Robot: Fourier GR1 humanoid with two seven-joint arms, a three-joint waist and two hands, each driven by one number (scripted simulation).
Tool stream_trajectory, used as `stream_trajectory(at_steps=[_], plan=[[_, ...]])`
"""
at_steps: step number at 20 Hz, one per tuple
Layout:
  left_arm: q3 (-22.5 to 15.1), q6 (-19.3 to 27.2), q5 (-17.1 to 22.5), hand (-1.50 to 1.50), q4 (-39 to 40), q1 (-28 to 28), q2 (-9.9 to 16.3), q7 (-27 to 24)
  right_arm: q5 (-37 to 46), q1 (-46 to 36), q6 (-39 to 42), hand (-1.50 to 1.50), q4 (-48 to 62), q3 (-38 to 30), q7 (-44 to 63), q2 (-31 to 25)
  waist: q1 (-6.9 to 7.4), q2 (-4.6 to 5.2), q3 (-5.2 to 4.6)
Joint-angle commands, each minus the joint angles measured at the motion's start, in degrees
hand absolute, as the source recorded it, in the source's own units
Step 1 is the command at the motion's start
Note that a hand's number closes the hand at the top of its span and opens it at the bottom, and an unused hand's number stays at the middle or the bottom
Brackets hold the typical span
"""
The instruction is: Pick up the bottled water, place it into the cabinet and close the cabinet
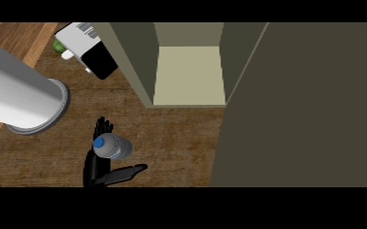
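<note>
The bottled water [112,147] stands upright on the wooden counter [172,140], clear with a blue cap, seen from above. My left hand [95,162] is beside it at the lower left. Its fingers [103,126] reach straight past the bottle's left side and its thumb [129,171] spreads out below the bottle. The hand is open, and the bottle sits in the gap between thumb and fingers. The cabinet [188,75] is open just beyond, its pale shelf bare. Its door [294,106] is swung wide to the right. My right hand does not show.
A large grey cylinder [28,99] stands at the left, close to the bottle. Behind it lie a white and black box [90,48], a small white object [68,55] and something green [58,44]. The open door covers the counter's right side.
</note>
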Motion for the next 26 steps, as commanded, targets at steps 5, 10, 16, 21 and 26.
stream_trajectory(at_steps=[5, 10, 16, 21, 26], plan=[[0.52, -4.70, 4.31, 1.50, -2.41, 0.01, 2.11, 1.55, 6.39, -3.07, -0.54, -1.50, -4.36, 0.30, 4.91, 0.60, 0.44, -0.05, 0.04], [1.36, -5.43, 5.72, 1.50, 7.19, -4.59, -0.14, -4.17, 8.89, 2.45, -2.05, -1.50, -7.94, 4.41, 4.10, -1.94, -0.17, -0.04, 0.00], [1.86, -11.19, 7.03, 1.50, 5.72, -1.59, 1.42, -8.08, 7.48, 3.85, -1.93, -1.50, -8.69, 4.28, 1.08, -4.95, -0.08, -0.11, 0.02], [0.83, -11.26, 7.17, 1.50, 8.60, -3.92, 1.79, -7.18, 10.68, 1.92, -3.23, -1.50, -5.14, 6.30, 1.10, -3.36, -0.11, -0.02, -0.01], [-5.12, -6.62, 9.19, 1.50, -1.37, 0.37, -0.13, -4.57, 4.14, -2.67, -1.49, -1.50, -4.29, -0.74, 3.94, -2.67, 0.50, 0.02, 0.03]])
